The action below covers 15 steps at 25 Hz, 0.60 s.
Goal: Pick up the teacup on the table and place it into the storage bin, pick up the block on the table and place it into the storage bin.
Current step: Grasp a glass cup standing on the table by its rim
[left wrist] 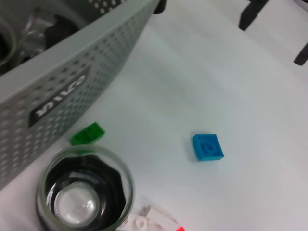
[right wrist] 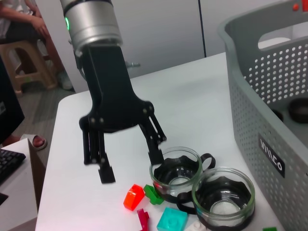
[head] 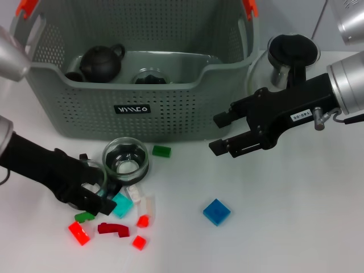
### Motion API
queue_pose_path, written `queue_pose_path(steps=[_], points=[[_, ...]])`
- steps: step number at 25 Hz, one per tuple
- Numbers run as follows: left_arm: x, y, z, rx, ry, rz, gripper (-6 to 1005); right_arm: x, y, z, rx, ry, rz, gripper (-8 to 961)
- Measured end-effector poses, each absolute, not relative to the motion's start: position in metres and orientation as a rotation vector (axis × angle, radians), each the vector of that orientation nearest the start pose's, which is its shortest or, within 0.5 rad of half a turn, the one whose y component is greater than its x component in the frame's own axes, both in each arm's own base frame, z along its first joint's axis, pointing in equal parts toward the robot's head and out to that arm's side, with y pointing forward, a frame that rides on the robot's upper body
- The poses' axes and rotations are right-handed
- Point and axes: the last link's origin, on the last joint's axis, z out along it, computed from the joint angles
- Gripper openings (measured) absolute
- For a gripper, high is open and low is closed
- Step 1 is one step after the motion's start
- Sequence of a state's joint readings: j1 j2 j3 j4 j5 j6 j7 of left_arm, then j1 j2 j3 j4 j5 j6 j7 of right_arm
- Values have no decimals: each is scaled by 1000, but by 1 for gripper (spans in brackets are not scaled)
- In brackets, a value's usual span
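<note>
Two teacups (head: 125, 158) beside bin (head: 136, 102) front.

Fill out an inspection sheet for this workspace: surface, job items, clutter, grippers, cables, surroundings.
Surface: white table, blocks strewn near the front left.
Job's things: storage bin at the back, already holding a dark teapot; two glass teacups on the table, one before the bin, another beside it at the left gripper; blue block lying alone.
Clutter: green block, teal block, red blocks; glass pitcher right of the bin.
Grippers: left gripper open, one finger at the teacup's rim; right gripper open above the table, empty.
Cables: a thin dark one at each arm's wrist.
Surroundings: a seated person and a stool beyond the table.
</note>
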State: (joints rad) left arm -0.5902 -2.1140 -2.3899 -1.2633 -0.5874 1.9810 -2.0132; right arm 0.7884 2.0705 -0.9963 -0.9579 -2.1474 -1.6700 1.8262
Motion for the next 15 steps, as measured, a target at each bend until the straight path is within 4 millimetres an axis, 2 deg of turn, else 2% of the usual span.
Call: queue_pose_path(steps=[8, 15], points=[[-232, 312, 41, -2919, -911, 242, 907, 142, 370, -5, -3132, 408, 246, 682], [-237, 316, 38, -2885, -881, 306, 907, 145, 370, -5, -3127, 409, 249, 682]])
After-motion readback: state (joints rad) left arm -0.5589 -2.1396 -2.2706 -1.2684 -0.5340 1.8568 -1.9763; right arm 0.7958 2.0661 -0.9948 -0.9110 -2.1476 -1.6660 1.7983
